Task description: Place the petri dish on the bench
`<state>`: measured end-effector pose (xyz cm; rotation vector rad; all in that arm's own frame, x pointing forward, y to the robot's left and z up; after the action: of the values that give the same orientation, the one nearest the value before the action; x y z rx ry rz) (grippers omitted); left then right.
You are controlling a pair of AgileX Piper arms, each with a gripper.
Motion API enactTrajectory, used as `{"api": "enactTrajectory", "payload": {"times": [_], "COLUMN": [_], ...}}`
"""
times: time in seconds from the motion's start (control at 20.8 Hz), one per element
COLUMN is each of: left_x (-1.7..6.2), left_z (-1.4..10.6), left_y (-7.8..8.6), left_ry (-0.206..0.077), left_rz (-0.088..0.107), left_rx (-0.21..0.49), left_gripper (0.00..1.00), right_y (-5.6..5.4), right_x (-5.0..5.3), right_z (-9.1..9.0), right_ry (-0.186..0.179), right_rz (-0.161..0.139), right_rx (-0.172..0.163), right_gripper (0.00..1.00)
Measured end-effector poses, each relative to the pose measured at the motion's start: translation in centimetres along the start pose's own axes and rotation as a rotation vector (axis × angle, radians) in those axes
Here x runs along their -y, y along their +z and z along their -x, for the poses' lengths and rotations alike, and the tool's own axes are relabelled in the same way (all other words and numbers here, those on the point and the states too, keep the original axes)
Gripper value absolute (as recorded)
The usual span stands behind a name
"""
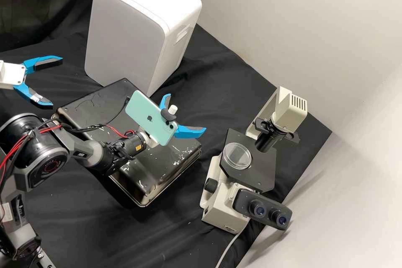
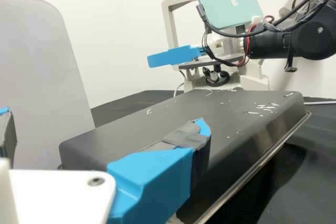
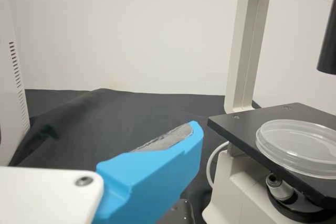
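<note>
The clear petri dish (image 1: 237,155) (image 3: 302,145) lies on the black stage of a beige microscope (image 1: 234,205) at the right of the bench. My right gripper (image 1: 186,113) hangs open to the left of the stage, a short gap from the dish, with nothing between its blue fingers (image 3: 157,166). A mint-green phone (image 1: 150,118) is mounted on that wrist. At the far left edge my left gripper (image 1: 55,81) is open and empty, well away from the dish, and its fingers (image 2: 157,177) are beside the black tray.
A scuffed black tray (image 1: 142,167) (image 2: 236,114) lies upside down on the black cloth mid-bench, under the right arm. A tall white box (image 1: 142,29) stands behind it. The microscope's eyepieces (image 1: 266,210) face the front edge. Bare cloth (image 1: 209,79) shows between box and microscope.
</note>
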<state>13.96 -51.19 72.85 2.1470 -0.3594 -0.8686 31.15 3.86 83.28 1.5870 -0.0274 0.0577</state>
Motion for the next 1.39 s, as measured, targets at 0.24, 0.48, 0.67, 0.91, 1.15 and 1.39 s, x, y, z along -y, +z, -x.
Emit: {"api": "enactTrajectory", "payload": {"times": [0.24, 0.48, 0.67, 0.91, 1.15, 1.39], "left_x": [0.23, 0.25, 0.32, 0.45, 0.46, 0.51], "left_z": [0.0, 0.0, 0.0, -0.1, -0.1, -0.1], "left_y": [0.1, 0.1, 0.1, 0.1, 0.3, 0.4], "left_ry": [-0.018, -0.022, -0.025, -0.033, -0.033, -0.036], "left_rz": [0.019, 0.023, 0.024, 0.026, 0.027, 0.029], "left_rx": [0.034, 0.047, 0.047, 0.048, 0.056, 0.064], "left_gripper": [1.00, 1.00, 1.00, 1.00, 1.00, 1.00], "right_y": [0.0, 0.1, 1.3, 2.9, 4.4, 5.8], "right_x": [0.0, 0.0, -0.3, -1.5, -3.0, -3.9], "right_z": [0.0, 0.1, 1.3, 2.1, 2.3, 1.7], "right_ry": [0.000, 0.002, 0.017, 0.062, 0.118, 0.151], "right_rz": [0.000, 0.000, -0.016, -0.029, -0.041, -0.037], "right_rx": [0.000, 0.001, 0.033, 0.072, 0.112, 0.147], "right_gripper": [1.00, 1.00, 1.00, 1.00, 1.00, 1.00]}}
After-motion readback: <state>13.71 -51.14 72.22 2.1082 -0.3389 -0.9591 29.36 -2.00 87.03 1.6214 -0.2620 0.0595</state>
